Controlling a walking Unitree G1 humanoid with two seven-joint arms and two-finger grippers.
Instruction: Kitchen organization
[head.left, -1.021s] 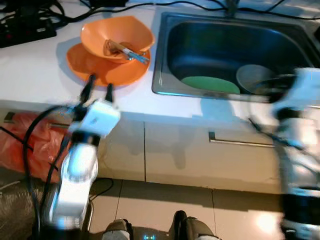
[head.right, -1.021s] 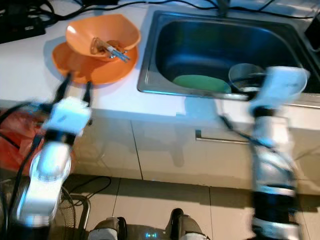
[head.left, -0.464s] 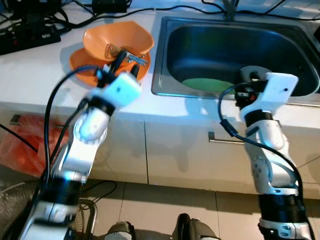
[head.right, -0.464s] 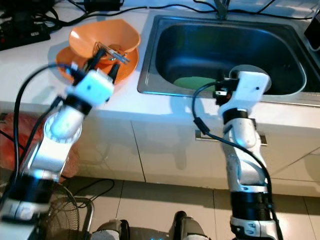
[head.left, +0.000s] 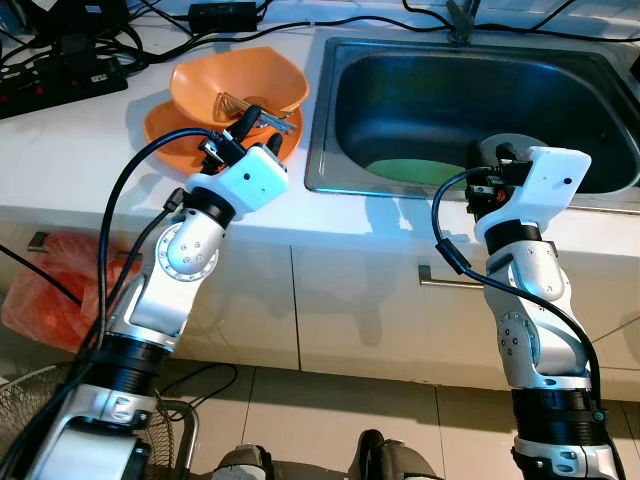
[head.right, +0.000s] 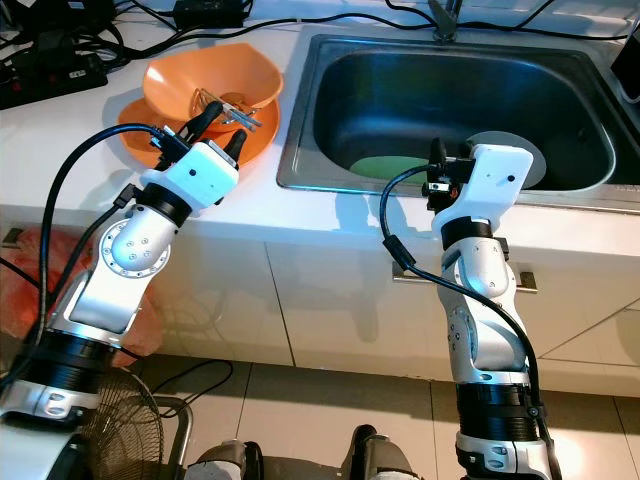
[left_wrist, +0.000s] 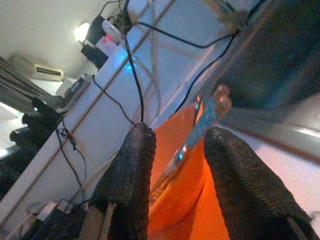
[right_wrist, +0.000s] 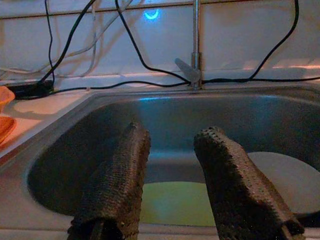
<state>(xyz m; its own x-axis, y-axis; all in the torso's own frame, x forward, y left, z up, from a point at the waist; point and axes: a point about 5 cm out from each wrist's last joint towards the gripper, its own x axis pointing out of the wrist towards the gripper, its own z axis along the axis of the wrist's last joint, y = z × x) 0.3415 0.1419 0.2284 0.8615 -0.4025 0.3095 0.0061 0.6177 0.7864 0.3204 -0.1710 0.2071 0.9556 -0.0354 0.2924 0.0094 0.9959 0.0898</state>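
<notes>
An orange bowl (head.left: 240, 80) sits on an orange plate (head.left: 170, 135) on the white counter, left of the sink (head.left: 450, 80). Blue-handled utensils (left_wrist: 200, 125) lie in the bowl. My left gripper (head.left: 258, 122) is open at the bowl's near rim, its fingers either side of the utensils' handle without touching it. My right gripper (right_wrist: 172, 132) is open over the sink's front edge, pointing into the basin. A green plate (right_wrist: 175, 202) and a white plate (right_wrist: 285, 182) lie in the basin.
Power strips and cables (head.left: 60, 75) crowd the counter's back left. The faucet (right_wrist: 195, 40) stands behind the sink. Below are cabinet fronts with a handle (head.left: 450, 280), a red bag (head.left: 50, 290) and a wire fan guard (head.left: 40, 410) on the floor.
Both arms have moved a short way. The left gripper has reached the orange bowl's rim, and the right has come to the sink's front edge and settled.
</notes>
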